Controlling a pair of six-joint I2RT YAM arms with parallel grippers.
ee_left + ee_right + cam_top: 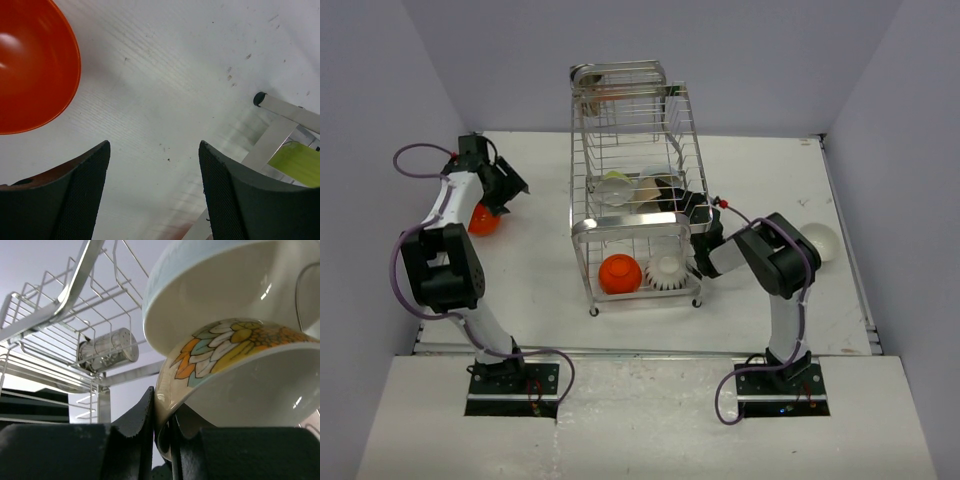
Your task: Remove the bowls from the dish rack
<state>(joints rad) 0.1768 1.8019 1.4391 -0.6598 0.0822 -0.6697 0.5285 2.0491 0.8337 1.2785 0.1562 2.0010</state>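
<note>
The dish rack [632, 232] stands mid-table. Its lower tier holds an orange bowl [619, 273] and a ribbed white bowl [666, 270]; pale bowls [616, 187] stand on the upper tier. My right gripper [684, 210] reaches into the rack from the right. In the right wrist view that gripper [162, 407] is shut on the rim of a flower-patterned bowl [240, 380], with a plain white bowl [225, 290] leaning against it. Another orange bowl [483, 219] sits on the table at left, its rim [30, 65] up. Just beside it, my left gripper [154, 150] hangs open and empty.
A white bowl [822, 241] rests on the table at the far right. A metal cutlery cup [107, 351] hangs on the rack's wires [60, 305]. One rack foot [259, 98] shows close to my left gripper. Grey walls enclose the white table [540, 280].
</note>
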